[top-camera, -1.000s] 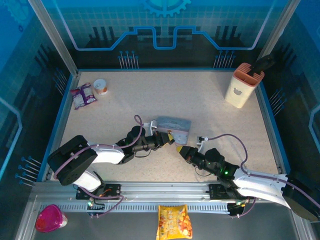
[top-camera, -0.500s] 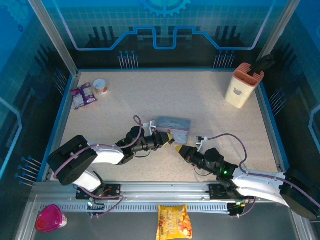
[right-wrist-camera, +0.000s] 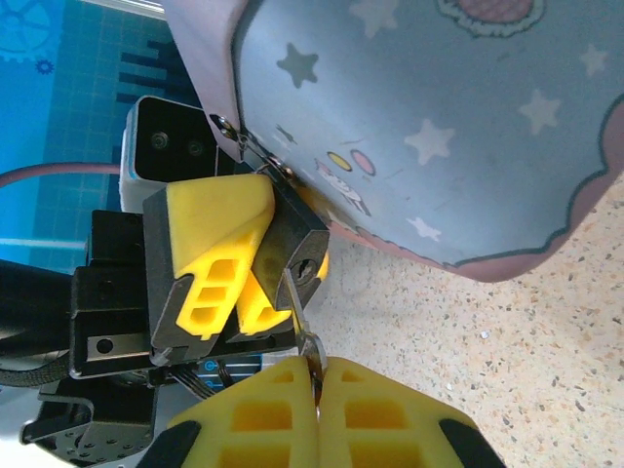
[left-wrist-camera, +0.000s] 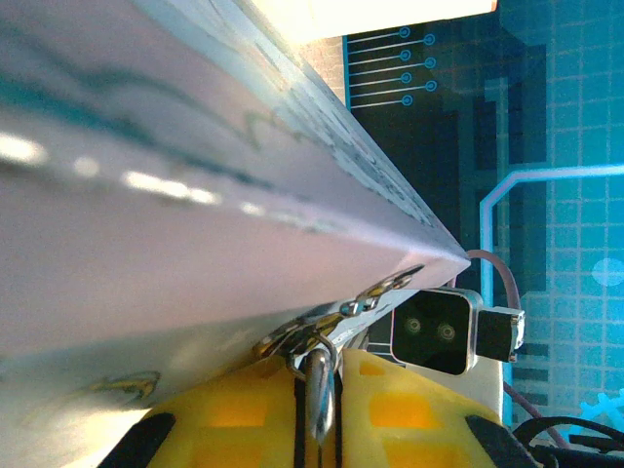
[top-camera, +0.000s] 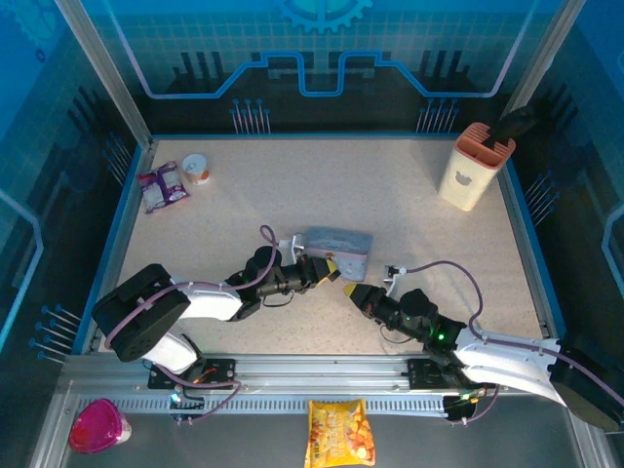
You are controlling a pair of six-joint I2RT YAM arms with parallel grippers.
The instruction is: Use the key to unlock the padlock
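The lilac-grey tin (top-camera: 339, 247) (right-wrist-camera: 439, 127) lies mid-table. From its hasp (left-wrist-camera: 390, 290) hangs the small dark padlock (right-wrist-camera: 292, 239). My left gripper (top-camera: 327, 271) (left-wrist-camera: 318, 366) is shut on it, and the silvery shackle (left-wrist-camera: 321, 400) stands between the yellow fingers (right-wrist-camera: 210, 244). My right gripper (top-camera: 353, 291) (right-wrist-camera: 316, 370) is shut on the head of the slim key (right-wrist-camera: 298, 313). The key's blade points up at the padlock's underside, its tip at the face just left of the keyhole (right-wrist-camera: 306, 269). I cannot tell whether the tip is inside the slot.
A cream holder (top-camera: 473, 168) stands at the back right. A purple packet (top-camera: 159, 185) and a small cup (top-camera: 197, 169) lie at the back left. A pink object (top-camera: 97, 426) and a snack bag (top-camera: 340, 429) rest on the near rail, off the table.
Almost nothing. The right arm has shifted a trifle near the padlock; both grippers keep their hold.
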